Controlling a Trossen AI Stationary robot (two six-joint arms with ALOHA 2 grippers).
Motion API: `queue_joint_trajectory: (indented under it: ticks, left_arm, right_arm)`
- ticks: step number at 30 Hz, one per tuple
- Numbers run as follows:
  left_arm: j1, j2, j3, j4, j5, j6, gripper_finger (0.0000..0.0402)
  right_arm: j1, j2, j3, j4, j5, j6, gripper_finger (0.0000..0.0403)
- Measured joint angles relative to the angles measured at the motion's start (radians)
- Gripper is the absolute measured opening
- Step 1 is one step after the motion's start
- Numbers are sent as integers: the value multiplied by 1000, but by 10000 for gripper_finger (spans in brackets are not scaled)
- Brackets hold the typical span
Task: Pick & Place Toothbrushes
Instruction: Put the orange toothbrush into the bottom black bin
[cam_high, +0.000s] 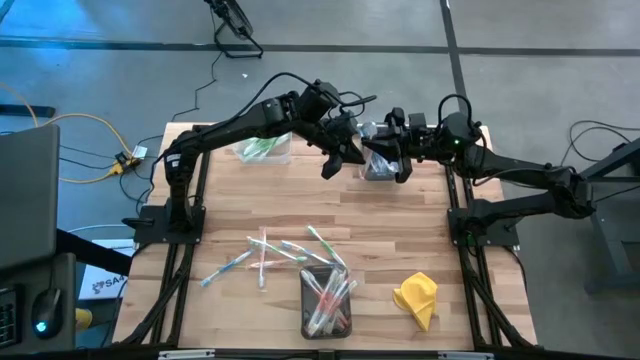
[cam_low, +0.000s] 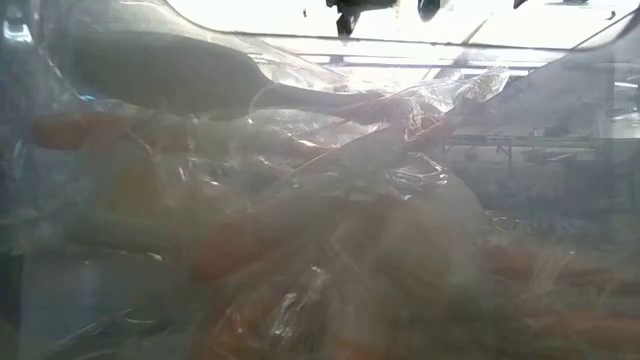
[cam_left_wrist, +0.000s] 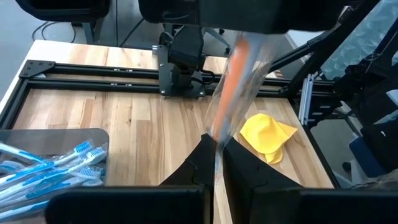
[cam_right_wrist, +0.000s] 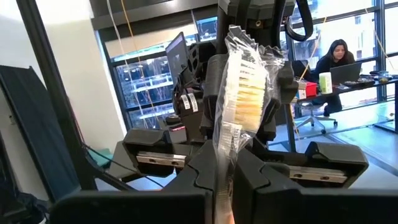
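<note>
Two grippers meet mid-air over the far side of the wooden slat table (cam_high: 400, 230): left gripper (cam_left_wrist: 216, 163) and right gripper (cam_right_wrist: 227, 171) both clamped on one crinkly clear-wrapped orange-handled toothbrush (cam_left_wrist: 233, 87), bristle end at right. Loose wrapped toothbrushes (cam_high: 285, 250) lie near the front bin (cam_high: 326, 300); crumpled yellow cloth (cam_high: 417, 297) beside it.

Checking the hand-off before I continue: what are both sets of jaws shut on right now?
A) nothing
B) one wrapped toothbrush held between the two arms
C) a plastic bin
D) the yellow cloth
B: the left gripper and the right gripper each pinch an end of the same wrapped toothbrush; the yellow cloth lies apart on the table.
</note>
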Motion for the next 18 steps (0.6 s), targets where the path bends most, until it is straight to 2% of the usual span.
queue_joint_trajectory:
  ticks: [4, 6, 14, 18]
  left_arm:
    - [0, 0, 0, 0, 1, 0, 14]
    - [-1, 0, 0, 0, 1, -1, 28]
    - [0, 1, 0, 6, 1, -3, 155]
    - [0, 1, 0, 6, 1, -2, 192]
  right_arm:
    - [0, 0, 0, -1, 0, 2, 9]
    - [0, 0, 0, -1, 0, 1, 9]
    - [0, 0, 0, -15, -1, 0, 9]
    - [0, 0, 0, -17, -4, 0, 9]
